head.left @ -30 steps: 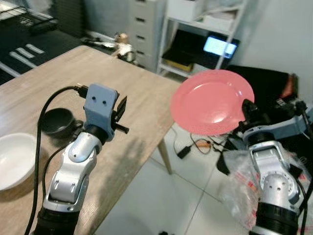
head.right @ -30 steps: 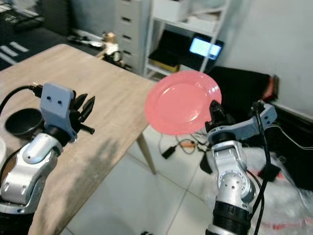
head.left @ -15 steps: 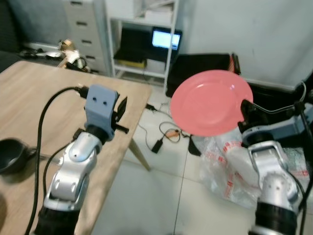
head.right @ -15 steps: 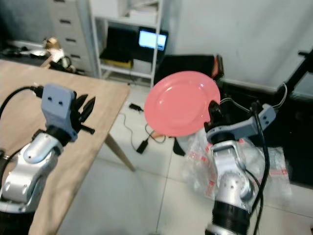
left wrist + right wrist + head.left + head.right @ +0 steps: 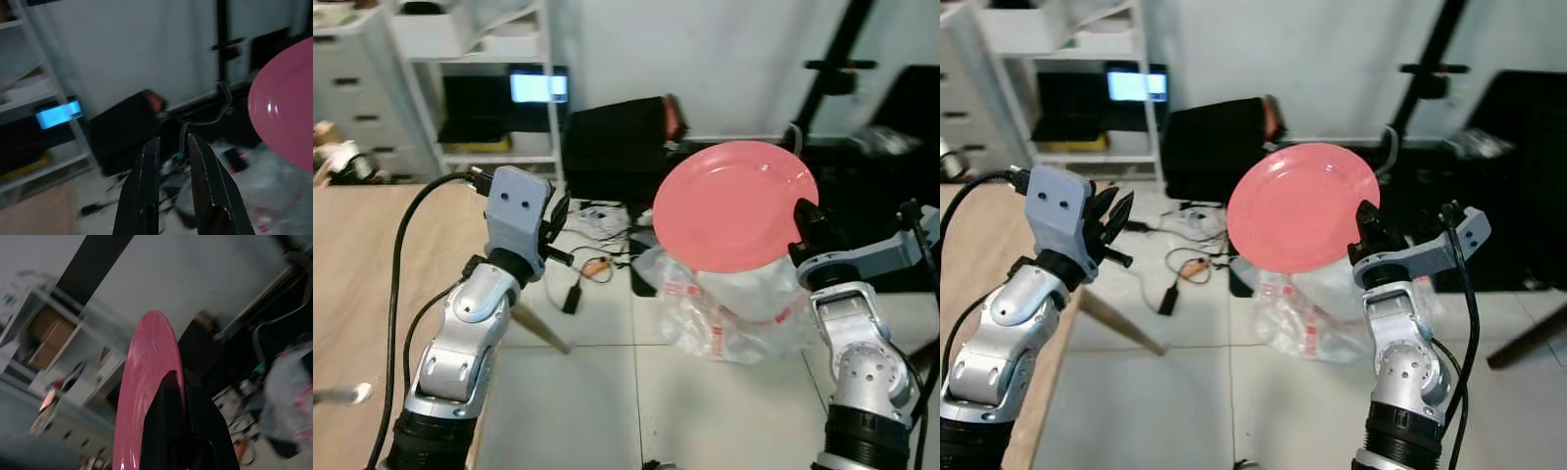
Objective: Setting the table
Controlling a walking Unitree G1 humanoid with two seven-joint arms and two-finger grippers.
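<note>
Arms first, nearest you: your left arm rises from the lower left with its blue wrist housing up over the wooden surface (image 5: 352,294), whose corner and one slanted leg show at the left edge. Left claw (image 5: 171,147) carries nothing; in the left wrist view its two black fingers (image 5: 149,166) stand close and nearly parallel with a narrow slit of daylight between them, pointing out past the surface toward the room. Your right arm comes up from the lower right, and the right claw (image 5: 803,220) is clamped on the rim of the pink plate (image 5: 734,201); the right wrist view shows the black fingers pinching the plate's edge, plate seen edge-on. Plate is held up in the air, tilted with its face toward your head camera, off the surface and well to the right of it, above the tiled floor (image 5: 636,392). Just behind and under the plate, a clear plastic bag (image 5: 724,308) with red print lies on the floor. Loose cables (image 5: 592,264) trail over the tiles between the surface leg and the bag. Farther back sits a black bag or case (image 5: 612,142) against the white wall, a white shelf unit (image 5: 475,88) with a lit blue screen (image 5: 538,88) to its left, and a black stand pole (image 5: 837,59) at the right.
</note>
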